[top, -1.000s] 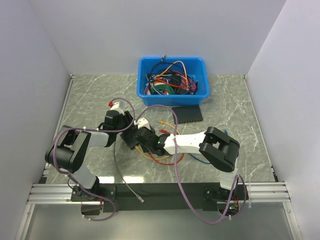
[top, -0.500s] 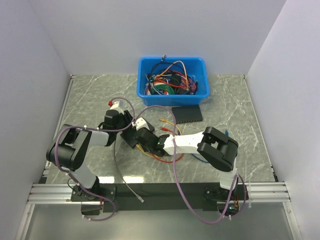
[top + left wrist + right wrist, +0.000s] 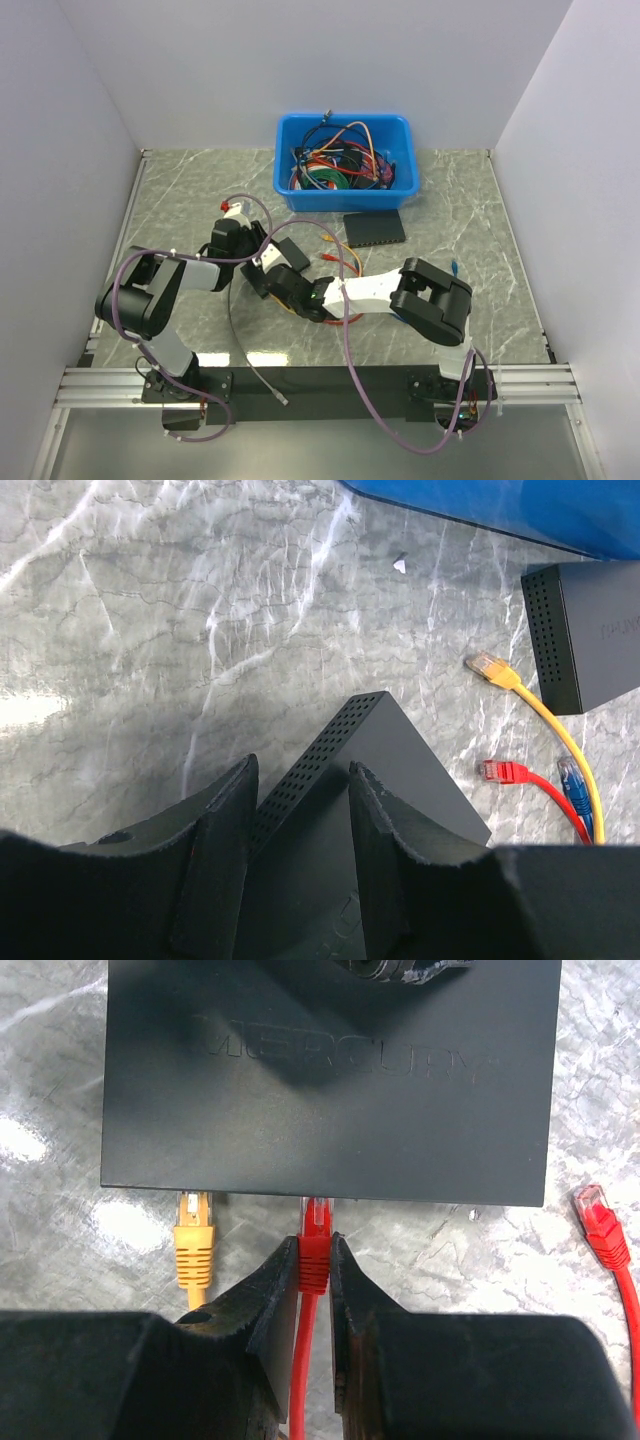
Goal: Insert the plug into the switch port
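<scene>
Right wrist: right gripper [image 3: 315, 1260] clamped on a red plug [image 3: 316, 1222] at the switch [image 3: 330, 1080] edge.

The plug's clear tip meets the switch's near edge, just beside a yellow plug [image 3: 194, 1235]; how far in either one sits can't be told. A second red plug [image 3: 598, 1222] lies loose on the table [image 3: 60, 1160]. Left wrist: left gripper [image 3: 300, 775] closing on the switch, one corner poking out between the fingers. The blue plug [image 3: 570, 776] lies free on the table between a red and a yellow cable, near a second black box [image 3: 590, 630].
</scene>
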`<state>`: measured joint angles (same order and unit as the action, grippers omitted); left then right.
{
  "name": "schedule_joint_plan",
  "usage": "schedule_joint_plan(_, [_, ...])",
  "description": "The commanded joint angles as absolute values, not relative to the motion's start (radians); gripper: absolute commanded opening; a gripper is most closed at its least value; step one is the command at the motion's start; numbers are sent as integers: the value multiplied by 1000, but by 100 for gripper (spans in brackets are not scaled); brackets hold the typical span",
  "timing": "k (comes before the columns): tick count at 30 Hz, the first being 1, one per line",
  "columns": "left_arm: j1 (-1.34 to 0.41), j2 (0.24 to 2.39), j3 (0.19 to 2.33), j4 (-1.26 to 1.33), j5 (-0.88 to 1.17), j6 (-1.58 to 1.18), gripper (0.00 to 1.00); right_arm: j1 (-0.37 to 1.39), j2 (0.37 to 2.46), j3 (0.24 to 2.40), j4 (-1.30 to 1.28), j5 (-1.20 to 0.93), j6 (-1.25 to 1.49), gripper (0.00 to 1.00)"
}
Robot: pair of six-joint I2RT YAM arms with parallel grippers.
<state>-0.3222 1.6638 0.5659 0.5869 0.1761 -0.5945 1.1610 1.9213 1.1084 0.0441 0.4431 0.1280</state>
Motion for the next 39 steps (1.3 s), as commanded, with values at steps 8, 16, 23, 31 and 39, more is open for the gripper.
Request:
schedule_joint_plan(8, [-371,1683,531,492,279,-614,46,1169,1916,1151,279,497,118,0])
schedule_joint_plan(16, [-393,1684,494,497,290,-646,46,1164,1917,1106,327,506,130,0])
schedule_joint_plan(23, [-448,1690,472,494,305,-663,47,1132,1916,1078,419,428,140,0])
schedule_joint_plan(31, [-523,1687,410,534,275,-687,47,1103,1921,1140,430,437,109,0])
schedule_joint_plan(39, [-583,1775,377,615,264,-724,46,1046,1947,1284,385,379,120,0])
